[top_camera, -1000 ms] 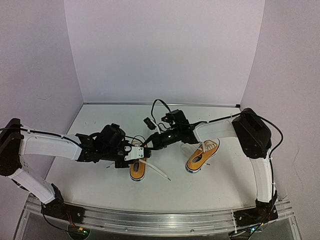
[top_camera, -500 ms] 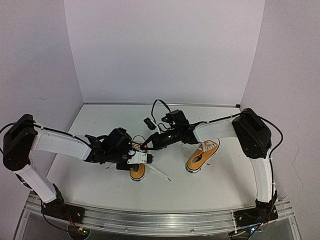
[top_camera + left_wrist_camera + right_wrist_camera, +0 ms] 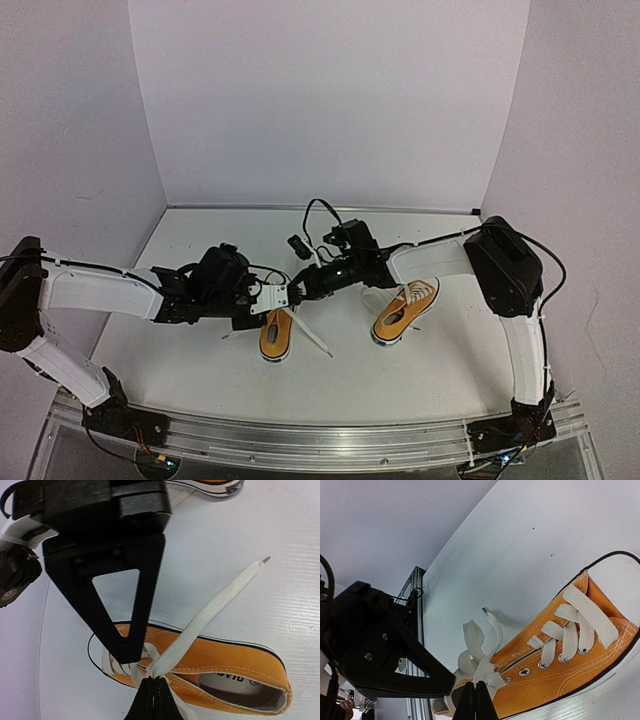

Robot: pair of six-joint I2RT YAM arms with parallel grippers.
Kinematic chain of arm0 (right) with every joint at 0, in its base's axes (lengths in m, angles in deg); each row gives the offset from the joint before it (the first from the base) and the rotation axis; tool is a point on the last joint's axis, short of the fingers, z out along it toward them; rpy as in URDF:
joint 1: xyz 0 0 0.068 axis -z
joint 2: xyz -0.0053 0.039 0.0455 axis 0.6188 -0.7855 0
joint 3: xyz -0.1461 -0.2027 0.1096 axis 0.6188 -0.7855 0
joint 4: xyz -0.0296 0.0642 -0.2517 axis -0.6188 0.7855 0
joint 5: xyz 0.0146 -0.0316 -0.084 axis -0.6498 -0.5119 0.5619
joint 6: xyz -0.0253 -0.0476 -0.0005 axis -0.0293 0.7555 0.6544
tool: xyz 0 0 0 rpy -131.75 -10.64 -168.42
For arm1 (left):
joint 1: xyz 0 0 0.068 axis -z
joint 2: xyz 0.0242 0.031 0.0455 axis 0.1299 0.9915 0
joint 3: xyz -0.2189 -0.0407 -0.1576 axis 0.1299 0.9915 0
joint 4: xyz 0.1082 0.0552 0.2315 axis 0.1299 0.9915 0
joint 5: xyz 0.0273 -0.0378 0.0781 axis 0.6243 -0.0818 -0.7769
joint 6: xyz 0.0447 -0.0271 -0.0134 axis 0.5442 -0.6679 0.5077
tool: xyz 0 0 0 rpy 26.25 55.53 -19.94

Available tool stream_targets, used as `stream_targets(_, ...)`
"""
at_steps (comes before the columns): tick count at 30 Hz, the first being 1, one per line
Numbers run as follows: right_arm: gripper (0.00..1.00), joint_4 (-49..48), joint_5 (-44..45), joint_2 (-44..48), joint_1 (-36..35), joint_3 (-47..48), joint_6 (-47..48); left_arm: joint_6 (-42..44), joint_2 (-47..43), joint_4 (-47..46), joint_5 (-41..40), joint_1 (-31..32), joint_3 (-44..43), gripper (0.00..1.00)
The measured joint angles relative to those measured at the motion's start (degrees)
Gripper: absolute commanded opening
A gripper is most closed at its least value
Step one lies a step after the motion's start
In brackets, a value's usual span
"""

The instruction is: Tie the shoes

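Two orange-yellow shoes sit on the white table: one (image 3: 275, 337) under both grippers, the other (image 3: 405, 308) to its right, laces tied. My left gripper (image 3: 279, 297) is shut on a white lace (image 3: 210, 610) of the near shoe (image 3: 225, 665); the lace runs out flat to its free tip. My right gripper (image 3: 298, 289) is shut on a lace loop (image 3: 475, 640) at the same shoe's (image 3: 565, 670) top eyelets. The two grippers nearly touch above the shoe. A loose lace end (image 3: 315, 341) trails to the near right.
The second shoe's sole (image 3: 210, 485) shows at the left wrist view's top edge. An aluminium rail (image 3: 320, 442) runs along the near table edge. Lilac walls (image 3: 330, 100) enclose the back and both sides.
My left gripper has moved away from the near edge and slightly left. The loose lace end has shifted a little with it. The right arm has barely moved.
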Motion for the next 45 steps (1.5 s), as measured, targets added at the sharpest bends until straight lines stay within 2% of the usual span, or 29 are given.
stream_targets(22, 0.0, -2.17, -0.04, 0.0, 0.0, -0.04, -2.23, -12.11, 4.26, -11.97, 5.33, -4.45, 4.16, 0.0)
stream_targets(33, 0.0, -3.74, -0.46, 0.0, -0.13, -0.52, -3.48, -21.84, 5.83, -24.51, 9.31, -7.78, 8.5, 0.0)
stream_targets(45, 0.0, -4.19, -0.46, 0.0, -0.66, -0.52, -4.83, -29.54, 10.29, -38.92, 16.39, -8.42, 12.34, 0.0)
